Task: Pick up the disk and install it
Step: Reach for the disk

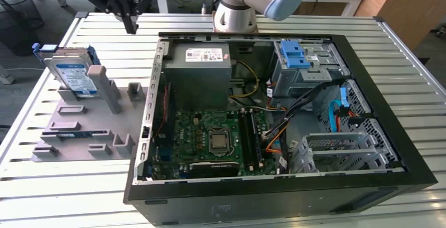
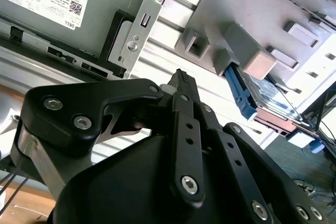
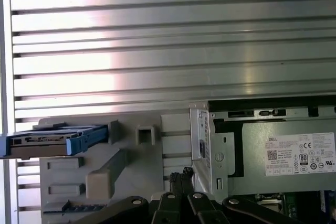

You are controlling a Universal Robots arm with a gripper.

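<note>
Separation is the relation that counts here: the black two-fingered gripper (image 1: 130, 28) hangs above the bare slats of the ribbed aluminium table (image 1: 70, 196), and the disk, a flat silver hard drive with a white-and-blue label in a bright blue plastic bracket (image 1: 73, 76), stands well apart from it. In the exterior view the disk is lower in the picture than the gripper and toward the exterior view's left.

The gripper's fingers are drawn together into a narrow point and carry nothing; both wrist views show the tips (image 3: 181, 176) closed against each other over the table.

The disk is parked on edge at the far end of a grey moulded plastic fixture with blocks and slots (image 1: 83, 129). It is propped between raised blocks and leans slightly, with its labelled face toward the exterior camera. In the first wrist view it appears edge-on as a thin blue-and-silver bar (image 3: 52, 140), so its upper edge, not its broad face, is turned toward the gripper. The second wrist view shows it the same way, wedged behind a grey block (image 2: 268, 95).

The gripper sits between the fixture and the back corner of the open black desktop computer case (image 1: 146, 108), near the grey power supply box with a white sticker (image 1: 198, 69). The disk has not yet been grasped.
</note>
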